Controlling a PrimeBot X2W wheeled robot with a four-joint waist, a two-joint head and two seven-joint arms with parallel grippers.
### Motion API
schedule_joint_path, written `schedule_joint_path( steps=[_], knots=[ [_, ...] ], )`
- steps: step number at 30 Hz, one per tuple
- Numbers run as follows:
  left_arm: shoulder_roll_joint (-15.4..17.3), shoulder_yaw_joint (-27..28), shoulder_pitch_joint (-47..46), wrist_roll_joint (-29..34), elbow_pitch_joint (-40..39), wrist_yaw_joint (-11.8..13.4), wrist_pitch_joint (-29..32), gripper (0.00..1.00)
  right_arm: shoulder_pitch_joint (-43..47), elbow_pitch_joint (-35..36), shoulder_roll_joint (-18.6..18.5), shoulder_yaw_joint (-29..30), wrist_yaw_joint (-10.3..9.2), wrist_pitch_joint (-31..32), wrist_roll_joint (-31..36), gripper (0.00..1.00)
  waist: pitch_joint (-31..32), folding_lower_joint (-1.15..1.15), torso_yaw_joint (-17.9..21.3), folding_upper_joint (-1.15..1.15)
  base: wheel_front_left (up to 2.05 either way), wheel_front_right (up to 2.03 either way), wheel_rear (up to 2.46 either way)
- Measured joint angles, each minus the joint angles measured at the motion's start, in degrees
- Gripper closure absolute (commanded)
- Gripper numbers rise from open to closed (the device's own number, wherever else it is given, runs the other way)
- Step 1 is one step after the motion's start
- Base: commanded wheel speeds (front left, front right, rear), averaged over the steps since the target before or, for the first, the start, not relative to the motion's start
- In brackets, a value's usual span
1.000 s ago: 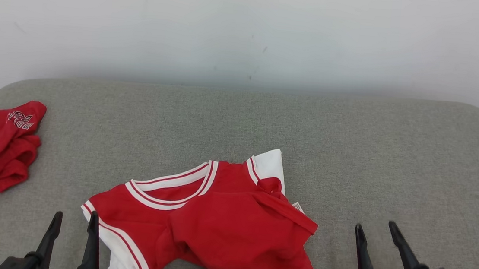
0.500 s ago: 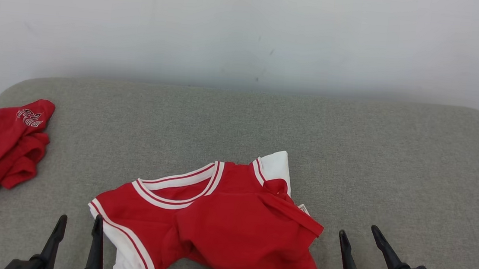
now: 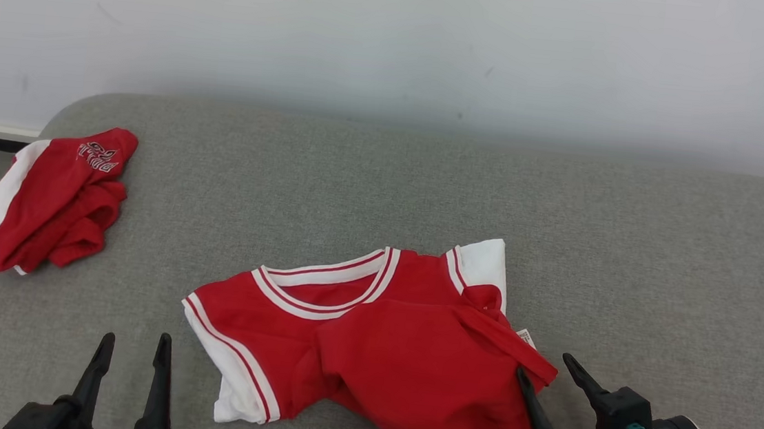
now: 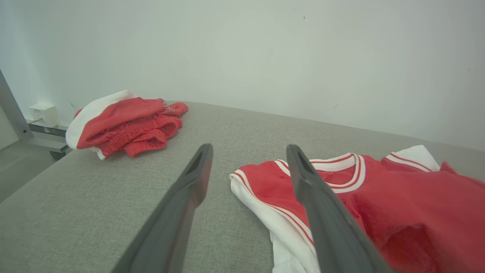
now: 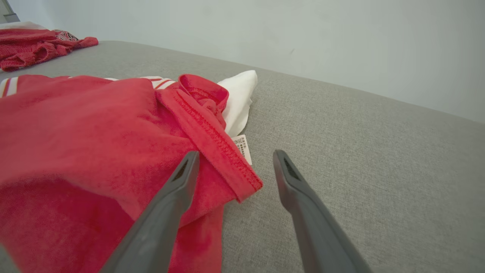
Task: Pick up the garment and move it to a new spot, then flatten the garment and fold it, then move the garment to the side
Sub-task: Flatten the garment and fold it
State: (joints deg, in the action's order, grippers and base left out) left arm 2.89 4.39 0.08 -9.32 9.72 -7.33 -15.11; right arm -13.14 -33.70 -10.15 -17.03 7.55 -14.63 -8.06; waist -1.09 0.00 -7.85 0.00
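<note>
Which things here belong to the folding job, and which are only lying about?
Belong to the job:
red and white shirt, crumpled in the middle
right gripper, open at the shirt's hem corner
left gripper, open beside its white sleeve

Only lying about:
second red garment, bunched at the far left
small white box by the wall

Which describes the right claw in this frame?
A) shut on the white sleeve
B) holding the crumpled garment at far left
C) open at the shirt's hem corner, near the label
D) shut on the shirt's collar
C: the right claw is open, its fingers on either side of a hem corner of the red shirt, beside the white label.
</note>
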Motion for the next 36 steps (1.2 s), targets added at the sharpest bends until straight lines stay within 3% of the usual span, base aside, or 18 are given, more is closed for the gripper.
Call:
schedule_joint_path(
  steps=[4, 5, 6, 10, 14, 27, 36],
  knots=[
    [0.0, 0.1, -0.41, -0.21, 0.12, -0.01, -0.01, 0.0, -3.07, -5.79, -0.37, -1.55, 0.0, -0.07, -0.42, 0.0, -1.11, 0.0, -1.35, 0.0, 0.0, 0.0, 0.0],
    [0.0, 0.1, -0.41, -0.21, 0.12, -0.01, -0.01, 0.0, -3.07, -5.79, -0.37, -1.55, 0.0, -0.07, -0.42, 0.68, -1.11, 0.0, -1.35, 0.0, 0.0, 0.0, 0.0],
    [0.0, 0.09, -0.59, -0.27, 0.13, -0.01, -0.01, 0.0, -3.67, -7.15, -0.36, -2.1, 0.0, -0.08, -1.01, 1.0, -1.37, 0.0, -1.64, 0.0, 0.0, 0.0, 0.0],
    [0.0, 0.46, -0.79, -0.36, 0.13, -0.02, 0.0, 0.0, -6.31, -9.07, -0.37, -2.64, 0.0, -0.29, -2.6, 1.0, -2.29, 0.0, -2.3, 0.0, 0.0, 0.0, 0.0],
    [0.01, 0.91, -0.71, -0.46, 0.18, -0.01, -0.01, 0.0, -7.14, -5.36, -1.45, -1.08, 0.0, -0.37, -3.03, 1.0, -2.42, 0.0, -1.18, 0.0, 0.0, 0.0, 0.0],
    [0.0, 0.49, -0.88, -0.55, 0.2, 0.0, 0.0, 0.0, -8.18, 3.35, -10.04, 12.63, 0.0, -0.46, -3.3, 1.0, -1.56, 0.0, 3.41, 0.0, 0.0, 0.0, 0.0],
    [0.0, 0.01, 0.37, -1.16, 0.64, 0.33, -0.01, 0.0, 1.2, 8.6, -8.94, 19.25, 0.0, -0.48, -5.57, 1.0, -0.28, 0.0, 4.94, 0.0, 0.0, 0.0, 0.0]
  ],
)
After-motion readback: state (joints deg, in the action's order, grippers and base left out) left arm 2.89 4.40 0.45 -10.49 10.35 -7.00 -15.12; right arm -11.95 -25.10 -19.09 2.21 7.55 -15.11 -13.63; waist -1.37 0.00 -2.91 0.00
